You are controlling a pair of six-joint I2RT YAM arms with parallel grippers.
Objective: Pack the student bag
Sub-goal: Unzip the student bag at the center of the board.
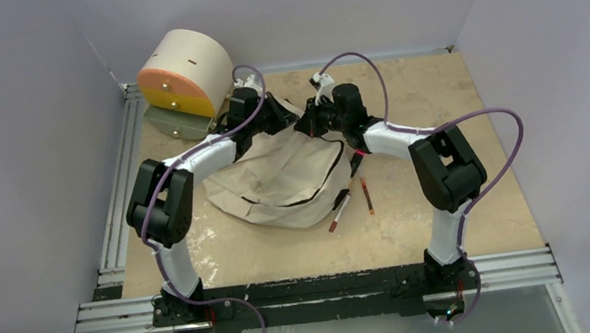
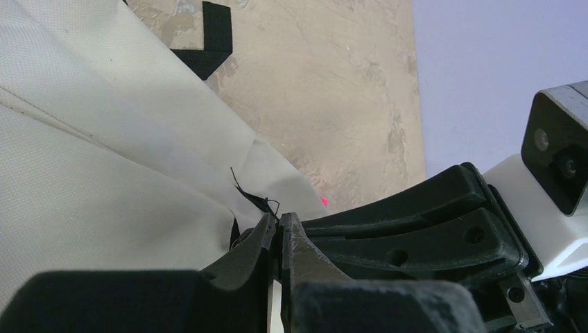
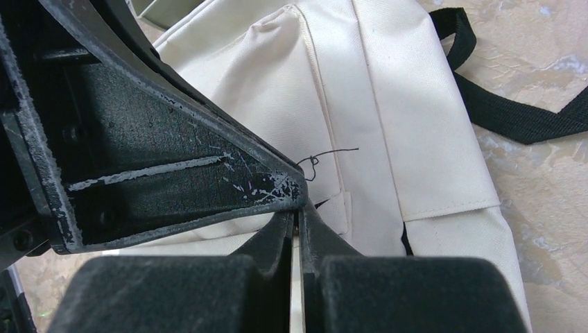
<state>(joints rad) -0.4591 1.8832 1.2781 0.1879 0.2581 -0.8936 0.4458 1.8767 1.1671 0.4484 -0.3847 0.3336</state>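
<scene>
Beige student bag (image 1: 285, 180) lies slumped mid-tabletop (image 1: 450, 215). Left end effector (image 2: 279, 229) & right end effector (image 3: 298, 220) are both clenched on a thin black strip at its far edge, tips close together. Step: prob. opening the bag. Next: pull the edges apart w/o slipping. Two pens (image 1: 340, 212) lie just beside it.

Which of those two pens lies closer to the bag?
The whitish slanted pen, right beside the student bag; the thin red pen lies farther right.

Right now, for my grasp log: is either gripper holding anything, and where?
Both pinch the student bag: left gripper and right gripper each shut on a thin black strip at its far edge.
</scene>
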